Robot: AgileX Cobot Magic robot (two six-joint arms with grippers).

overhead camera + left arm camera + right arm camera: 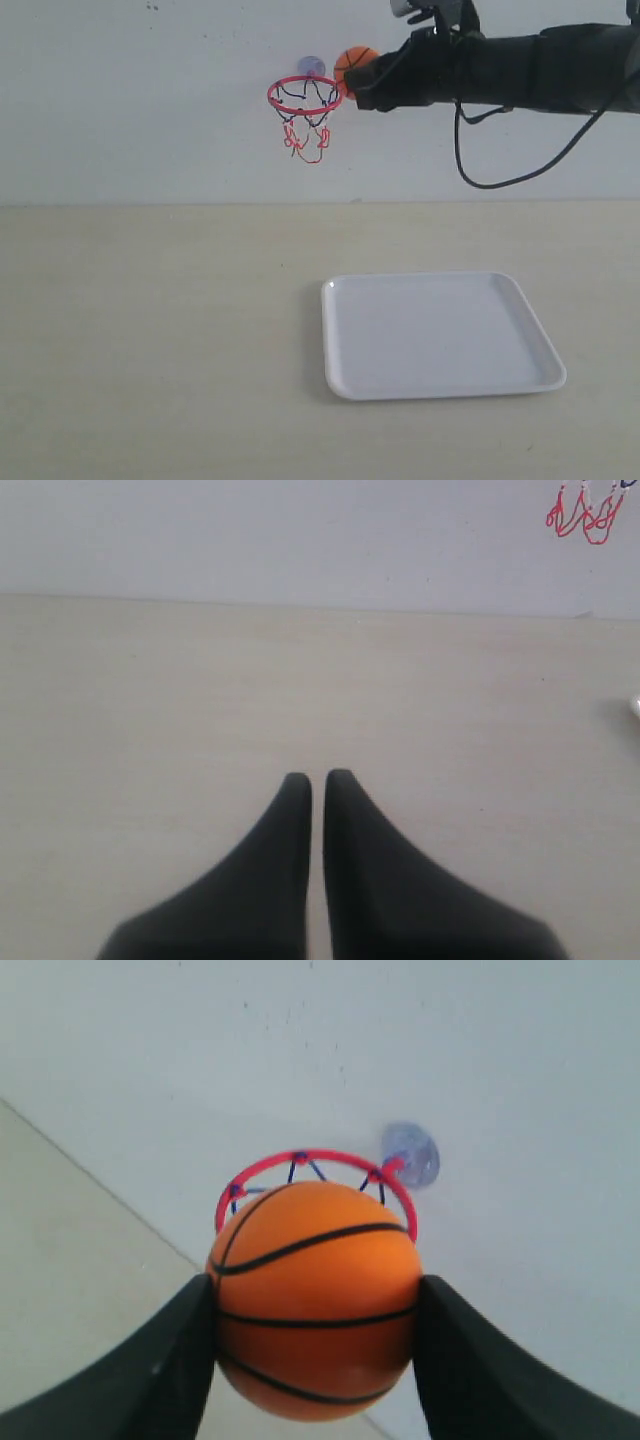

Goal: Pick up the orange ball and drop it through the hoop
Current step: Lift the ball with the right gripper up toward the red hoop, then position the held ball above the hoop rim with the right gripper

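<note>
Exterior view, L to R: L gripper isn't in this cam; the L wrist view shows its fingers together w/ only a thin slit between, nothing held, low over the bare table, so no risk from that side. Next, the hoop hangs on the wall by its suction cup, just ahead of the R gripper's tips. The orange ball is clamped between the R gripper fingers, one on each side, up at about ring height and close to the ring's near edge, not over the middle. Main risk, imo: opening here drops the ball on or outside the rim, so it bounces off and falls to the white tray well below the gripper, or rolls away on the table. The ball looks abt two-thirds as wide as the ring, so there's some margin; too far off-centre and it may sit on the rim or jam in the net. Pushing further fwd or too low could hit the ring and pop the cup off the wall. Uneven finger opening could also flick the ball sideways.
</note>
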